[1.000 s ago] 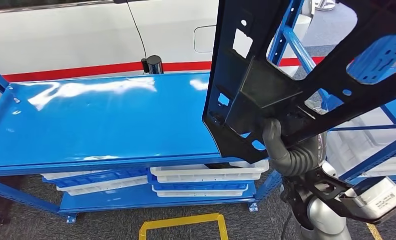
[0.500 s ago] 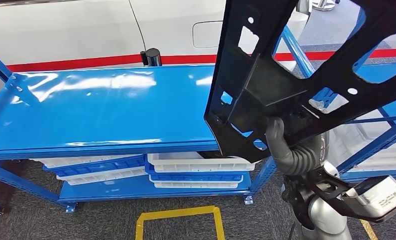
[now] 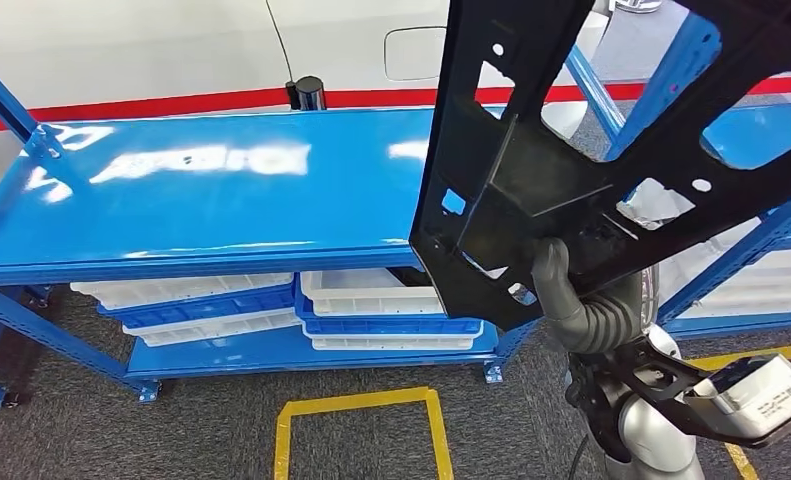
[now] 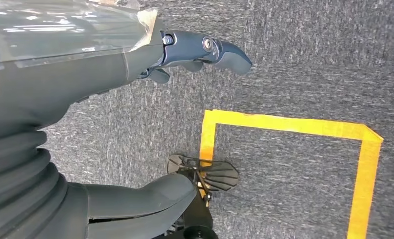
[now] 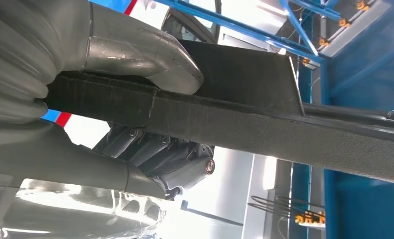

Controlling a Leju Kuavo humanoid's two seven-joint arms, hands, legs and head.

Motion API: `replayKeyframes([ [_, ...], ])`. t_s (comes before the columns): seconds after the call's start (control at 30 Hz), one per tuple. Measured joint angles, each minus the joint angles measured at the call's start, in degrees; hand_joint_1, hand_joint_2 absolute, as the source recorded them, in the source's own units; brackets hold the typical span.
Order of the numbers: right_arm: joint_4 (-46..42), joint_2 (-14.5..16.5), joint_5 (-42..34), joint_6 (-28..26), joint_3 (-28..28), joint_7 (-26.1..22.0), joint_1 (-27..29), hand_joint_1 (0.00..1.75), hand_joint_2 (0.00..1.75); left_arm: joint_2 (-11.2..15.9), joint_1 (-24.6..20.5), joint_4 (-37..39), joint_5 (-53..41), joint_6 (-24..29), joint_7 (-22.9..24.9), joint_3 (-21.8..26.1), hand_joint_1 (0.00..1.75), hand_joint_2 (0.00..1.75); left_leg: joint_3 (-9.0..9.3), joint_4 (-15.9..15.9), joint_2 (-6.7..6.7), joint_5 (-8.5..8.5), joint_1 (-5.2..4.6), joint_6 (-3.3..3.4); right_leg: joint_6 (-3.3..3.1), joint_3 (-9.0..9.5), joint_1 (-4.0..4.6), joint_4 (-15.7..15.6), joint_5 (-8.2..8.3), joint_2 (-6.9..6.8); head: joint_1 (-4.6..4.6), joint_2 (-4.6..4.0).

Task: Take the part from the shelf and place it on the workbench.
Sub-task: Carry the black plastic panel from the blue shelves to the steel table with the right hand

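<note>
A large black flat part [image 3: 571,150] with cut-out holes stands raised in front of me, covering the right half of the head view. My right hand [image 3: 556,285] grips its lower edge from below. The right wrist view has the thumb [image 5: 135,55] on one face of the part's edge [image 5: 264,124] and the dark fingers [image 5: 160,154] on the other. My left hand [image 4: 85,89] hangs over grey carpet, fingers apart and holding nothing. The blue shelf [image 3: 221,190] stands ahead to the left, its top board bare.
White trays [image 3: 371,295] are stacked on the shelf's lower level. A second blue rack [image 3: 761,240] stands at the right behind the part. A yellow tape square [image 3: 356,405] marks the carpet in front of the shelf. A white car body [image 3: 171,50] stands behind.
The whole picture has shifted: the shelf now sits higher and farther off and more floor shows, so the camera has moved. The part stays in my right hand, held the same way.
</note>
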Motion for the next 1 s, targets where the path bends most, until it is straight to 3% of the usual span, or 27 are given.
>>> replayKeyframes([
  [0.07, -0.14, 0.02, -0.33, 0.52, 0.06, -0.44, 0.42, 1.75, 1.75, -0.02, 0.14, 0.02, 0.03, 0.01, -0.01, -0.01, 0.00, 1.75, -0.27, 0.08, -0.10, 0.35, 0.12, -0.65, -0.94, -0.84, -0.19, 0.00, 0.54, -0.06, -0.01, 0.00],
  [0.1, -0.20, 0.07, -0.50, 0.78, 0.11, -0.66, 0.59, 1.75, 1.75, -0.05, 0.23, 0.04, 0.07, -0.01, 0.00, -0.02, 0.00, 1.75, -0.63, 0.77, -0.20, -0.76, 0.25, -1.01, -1.59, -1.25, -0.40, 0.05, 1.01, -0.14, -0.04, 0.00],
  [0.13, -0.23, 0.14, -0.63, 1.02, 0.16, -0.84, 0.75, 1.75, 1.75, -0.09, 0.31, 0.05, 0.12, -0.02, 0.01, -0.04, 0.00, 1.75, -1.22, 2.46, -0.32, -2.94, 0.37, -1.37, -2.27, -1.76, -0.64, -0.01, 1.60, -0.24, -0.07, 0.00],
  [0.2, -0.25, 0.32, -0.79, 1.49, 0.29, -1.09, 0.99, 1.75, 1.75, -0.16, 0.35, 0.07, 0.21, -0.03, 0.04, -0.07, 0.00, 1.75, -3.04, 8.84, -0.48, -8.96, 0.62, -1.97, -3.12, -2.99, -0.70, 0.01, 2.88, -0.37, -0.14, 0.00],
  [0.23, -0.25, 0.41, -0.84, 1.74, 0.35, -1.21, 1.08, 1.75, 1.75, -0.19, 0.35, 0.07, 0.26, -0.03, 0.04, -0.07, 0.00, 1.75, -3.86, 12.51, -0.52, -11.11, 0.70, -2.22, -3.19, -3.72, -0.64, 0.07, 3.55, -0.38, -0.16, 0.00],
  [0.27, -0.25, 0.50, -0.86, 2.08, 0.42, -1.36, 1.16, 1.75, 1.75, -0.22, 0.34, 0.07, 0.28, -0.04, 0.05, -0.07, 0.00, 1.75, -4.15, 15.25, -0.54, -11.84, 0.78, -2.40, -3.10, -4.54, -0.61, 0.19, 4.23, -0.38, -0.17, 0.00],
  [0.3, -0.25, 0.58, -0.90, 2.43, 0.46, -1.51, 1.21, 1.75, 1.75, -0.25, 0.33, 0.07, 0.30, -0.08, 0.05, -0.07, 0.00, 1.75, -3.62, 16.36, -0.54, -11.29, 0.86, -2.51, -2.94, -5.44, -0.60, 0.39, 4.82, -0.38, -0.18, 0.00],
  [0.33, -0.25, 0.66, -0.92, 2.77, 0.50, -1.65, 1.24, 1.75, 1.75, -0.27, 0.32, 0.07, 0.31, -0.14, 0.05, -0.07, 0.00, 1.75, -2.03, 15.42, -0.54, -9.83, 0.97, -2.54, -2.73, -6.36, -0.63, 0.67, 5.34, -0.37, -0.19, 0.00],
  [0.4, -0.39, 0.87, -0.88, 3.32, 0.53, -1.79, 1.27, 1.75, 1.75, -0.26, 0.25, 0.06, 0.29, -0.30, 0.05, -0.07, 0.00, 1.75, 3.53, 8.55, -0.61, -7.58, 1.18, -2.39, -2.19, -7.90, -0.65, 1.41, 6.05, -0.36, -0.19, 0.00],
  [0.47, -0.82, 1.09, -0.67, 3.65, 0.54, -1.84, 1.29, 1.75, 1.75, -0.21, 0.17, 0.05, 0.27, -0.37, 0.05, -0.07, 0.00, 1.75, 8.02, 1.72, -0.84, -8.02, 1.03, -1.99, -1.43, -8.81, -0.46, 1.99, 6.70, -0.44, -0.14, 0.00],
  [0.5, -1.07, 1.19, -0.53, 3.84, 0.55, -1.86, 1.36, 1.75, 1.75, -0.19, 0.17, 0.05, 0.26, -0.38, 0.07, -0.07, 0.00, 1.75, 8.78, 0.20, -0.93, -8.52, 0.81, -1.68, -1.00, -9.06, -0.41, 2.06, 7.12, -0.51, -0.13, 0.00],
  [0.57, -1.48, 1.30, -0.20, 4.14, 0.59, -1.89, 1.62, 1.75, 1.75, -0.14, 0.25, 0.07, 0.26, -0.38, 0.12, -0.07, 0.00, 1.75, 8.26, -0.33, -0.82, -7.92, 0.49, -0.58, -0.16, -9.41, -0.42, 2.04, 7.87, -0.62, -0.10, 0.00],
  [0.6, -1.58, 1.33, -0.04, 4.25, 0.60, -1.89, 1.80, 1.75, 1.75, -0.14, 0.25, 0.07, 0.26, -0.38, 0.15, -0.07, 0.00, 1.75, 7.70, -0.48, -0.62, -7.33, 0.47, 0.09, -0.02, -9.80, -0.47, 2.46, 7.41, -0.59, -0.11, 0.00],
  [0.67, -1.69, 1.37, 0.26, 4.36, 0.62, -1.88, 2.12, 1.75, 1.75, -0.13, 0.19, 0.07, 0.26, -0.38, 0.17, -0.05, 0.00, 1.75, 6.11, -0.81, -0.16, -5.85, 0.57, 1.28, -0.54, -11.47, -0.43, 6.25, 3.48, -0.47, -0.02, 0.00],
  [0.73, -1.70, 1.40, 0.45, 4.68, 0.66, -1.87, 2.47, 1.75, 1.75, -0.11, 0.15, 0.07, 0.22, -0.33, 0.19, -0.03, 0.00, 1.75, 4.31, -0.74, 0.10, -4.33, 0.43, 1.68, -1.04, -13.38, -0.40, 13.50, -1.75, -0.39, 0.07, 0.00],
  [0.77, -1.70, 1.41, 0.51, 4.91, 0.70, -1.87, 2.67, 1.75, 1.75, -0.15, 0.15, 0.07, 0.20, -0.28, 0.20, -0.03, 0.00, 1.75, 3.38, -0.68, 0.19, -3.53, 0.37, 1.67, -0.79, -13.73, -0.41, 16.79, -2.98, -0.37, 0.08, 0.00],
  [0.8, -1.69, 1.42, 0.59, 5.13, 0.75, -1.87, 2.86, 1.75, 1.75, -0.21, 0.14, 0.07, 0.19, -0.21, 0.21, -0.02, 0.00, 1.75, 2.37, -0.62, 0.27, -2.71, 0.33, 1.60, -0.19, -13.31, -0.43, 18.64, -2.82, -0.37, 0.07, 0.00],
  [0.83, -1.69, 1.44, 0.67, 5.27, 0.82, -1.87, 3.02, 1.75, 1.75, -0.28, 0.14, 0.07, 0.17, -0.14, 0.24, -0.03, 0.00, 1.75, 1.39, -0.55, 0.33, -1.91, 0.31, 1.48, 0.55, -11.91, -0.44, 18.46, -1.61, -0.37, 0.08, 0.00],
  [0.9, -1.69, 1.47, 0.83, 5.49, 0.94, -1.87, 3.17, 1.75, 1.75, -0.48, 0.10, 0.06, 0.14, -0.04, 0.33, -0.04, 0.00, 1.75, -0.39, -0.34, 0.34, -0.45, 0.29, 1.09, 1.41, -6.24, -0.46, 12.29, 0.83, -0.37, 0.08, 0.00],
  [0.93, -1.69, 1.50, 0.93, 5.59, 1.00, -1.87, 3.19, 1.75, 1.75, -0.54, 0.08, 0.05, 0.13, -0.03, 0.37, -0.04, 0.00, 1.75, -0.97, -0.18, 0.29, 0.16, 0.20, 0.83, 1.17, -2.48, -0.31, 7.12, 0.66, -0.36, 0.08, 0.00],
  [1.0, -1.67, 1.55, 1.11, 5.88, 1.11, -1.99, 3.30, 1.75, 1.75, -0.58, 0.05, 0.04, 0.11, -0.03, 0.46, -0.04, 0.00, 1.75, -1.45, -0.12, 0.21, 1.39, 0.00, 0.28, 0.07, 1.92, -0.01, 0.12, -0.79, -0.27, 0.01, 0.00],
])
